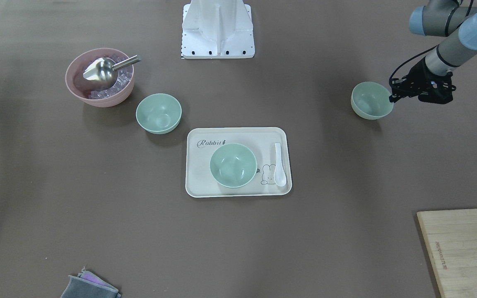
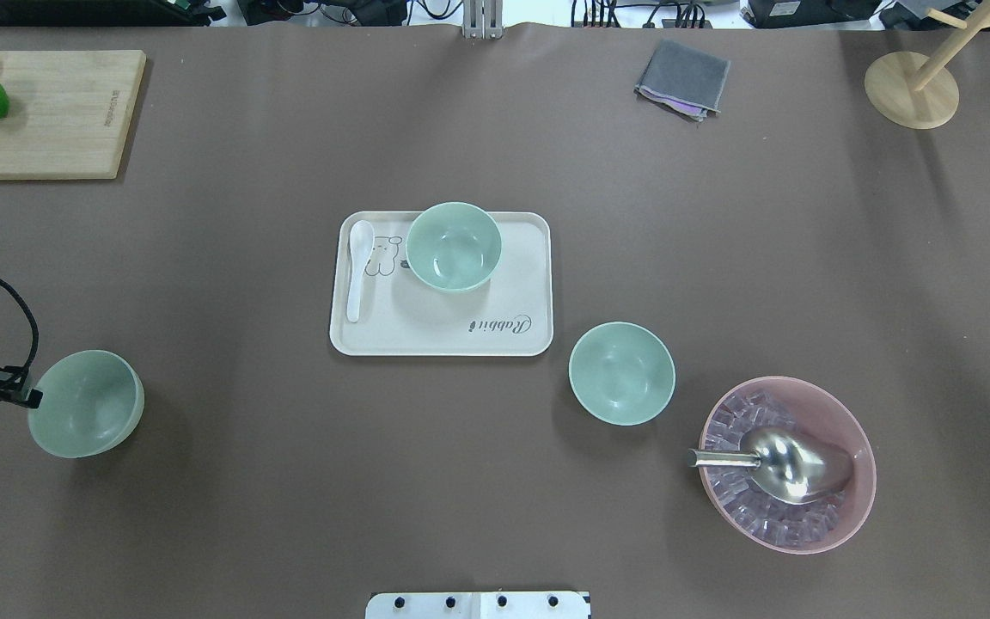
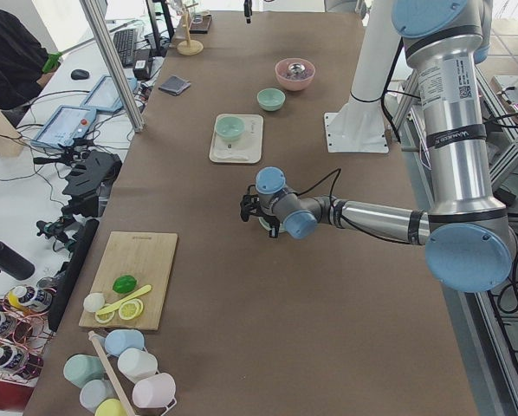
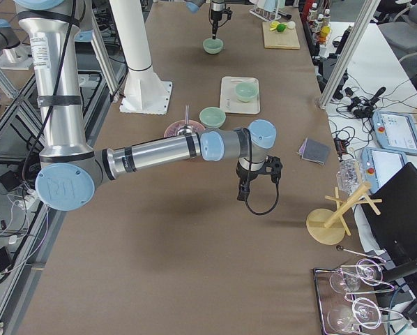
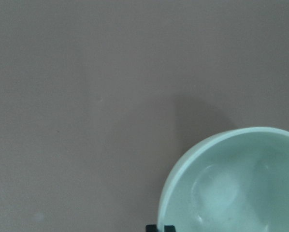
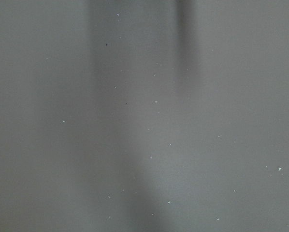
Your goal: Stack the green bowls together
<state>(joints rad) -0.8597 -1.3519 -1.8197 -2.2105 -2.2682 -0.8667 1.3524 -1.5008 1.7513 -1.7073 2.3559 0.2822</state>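
Green bowl (image 1: 371,101) is hanging tilted near the worktop's left edge, the left gripper (image 1: 392,97) clenching its rim; the second bowl (image 1: 233,164) is sitting on the tray (image 1: 199,184) mid-worktop, the third bowl (image 1: 158,113) near it. That thin rim hold is risking a slip while carrying; the right gripper (image 4: 243,192) is holding nothing

Left gripper (image 2: 28,396) partly beyond overhead edge

The only legible text is the script word "Rabbit" (image 1: 210,143), printed on a corner of the cream tray (image 1: 199,174). A small dark imprint on the wooden cutting board (image 1: 458,248) and the arm's sticker (image 3: 454,82) are too small to read.
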